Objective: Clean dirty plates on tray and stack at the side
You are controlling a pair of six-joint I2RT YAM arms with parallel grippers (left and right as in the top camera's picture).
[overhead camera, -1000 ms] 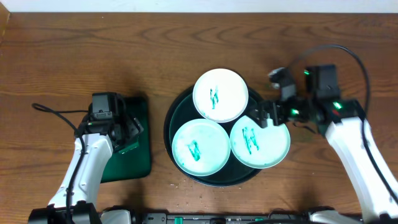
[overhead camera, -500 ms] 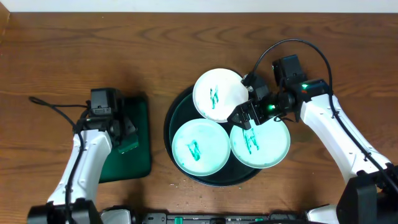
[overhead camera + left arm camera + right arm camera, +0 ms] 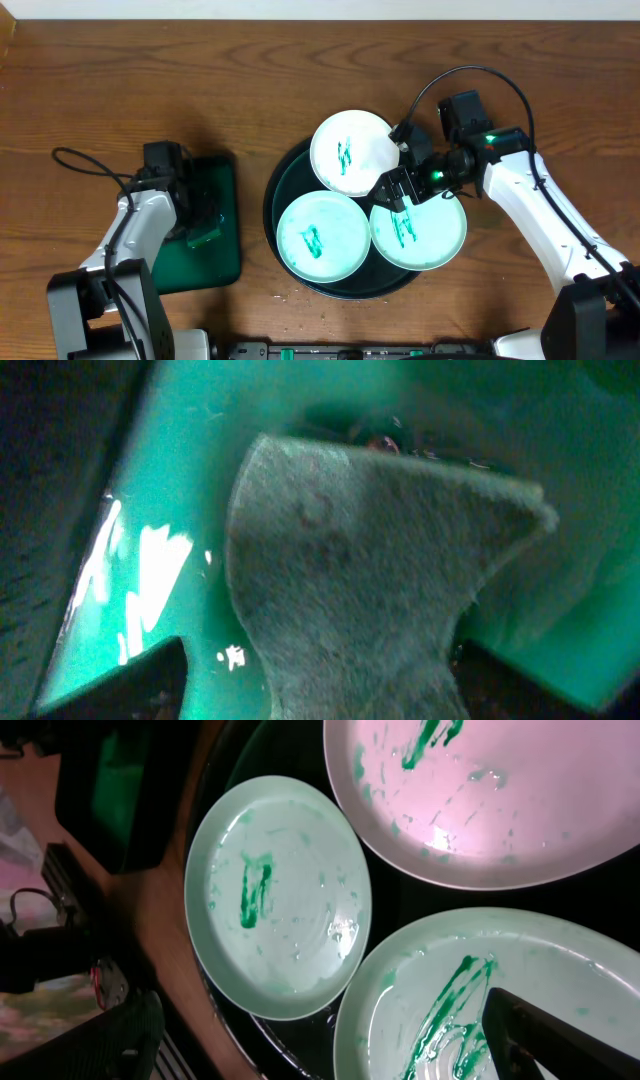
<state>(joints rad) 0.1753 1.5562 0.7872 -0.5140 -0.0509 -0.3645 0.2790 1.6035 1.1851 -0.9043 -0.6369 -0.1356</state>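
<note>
- Left gripper [image 3: 197,222]: down in a shallow dark green bin [image 3: 222,258] at the table's near left, hiding the bin's middle. Its jaws are apart.
- Sponge [image 3: 350,590]: one, grey-green and fuzzy, filling the left wrist view, lying on glossy green.
- Tray [image 3: 283,185]: one, round and dark, at the table's centre, well apart from the bin. It holds all three plates.
- Left plate [image 3: 320,238]: mint, near side of the tray, with one green smear.
- Right plate [image 3: 430,240]: mint, just beside the left plate, smeared green, its outer edge overhanging the tray rim.
- Right gripper [image 3: 397,190]: above the tray between the right plate and the white plate, covering both their edges. Its jaws stand apart, holding nothing; one finger [image 3: 545,1035] shows over the right plate.
- White plate [image 3: 350,150]: one, far side of the tray, with a green smear.
- Cables: two, black; one [image 3: 85,165] loops above the left arm, the other [image 3: 480,75] loops above the right arm.
- Table [image 3: 200,90]: brown wood grain.
- Wall [image 3: 300,8]: a pale strip past the far edge.
</note>
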